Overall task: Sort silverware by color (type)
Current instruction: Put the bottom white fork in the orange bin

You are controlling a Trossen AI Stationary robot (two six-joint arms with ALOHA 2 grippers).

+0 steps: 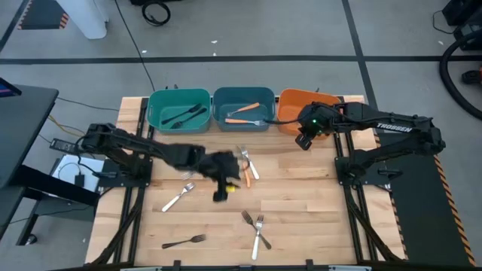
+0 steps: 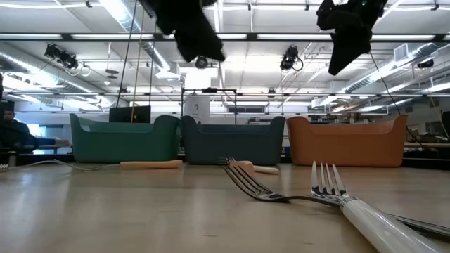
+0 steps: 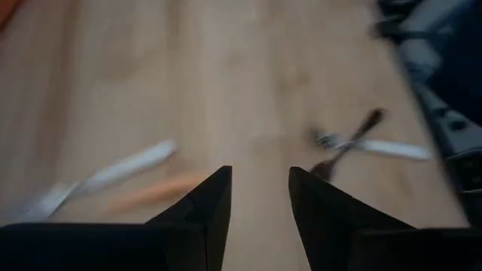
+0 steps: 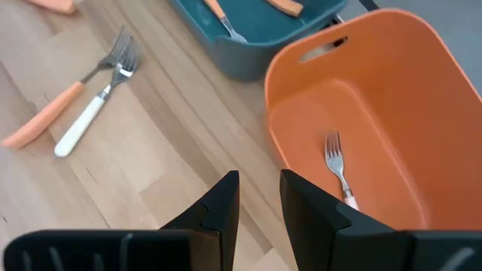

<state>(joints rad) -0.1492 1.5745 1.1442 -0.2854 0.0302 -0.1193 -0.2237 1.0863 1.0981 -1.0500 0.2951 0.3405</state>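
Observation:
Silverware lies scattered on the wooden table: a white-handled fork (image 1: 178,197), a black fork (image 1: 184,241), two crossed forks (image 1: 257,229) and an orange-handled and a white-handled fork (image 4: 83,105) side by side. My left gripper (image 1: 220,194) hangs open above the table's middle, with bare wood between its fingers (image 3: 260,181). A white utensil (image 3: 113,177) and an orange one (image 3: 158,192) lie just beside it. My right gripper (image 1: 303,141) hangs open by the orange bin's near rim (image 4: 260,184), holding nothing.
Three bins stand in a row at the far edge. The green bin (image 1: 179,109) holds black pieces, the blue bin (image 1: 242,108) orange-handled ones, and the orange bin (image 1: 301,105) one fork (image 4: 335,169). Bare wood lies at the table's right.

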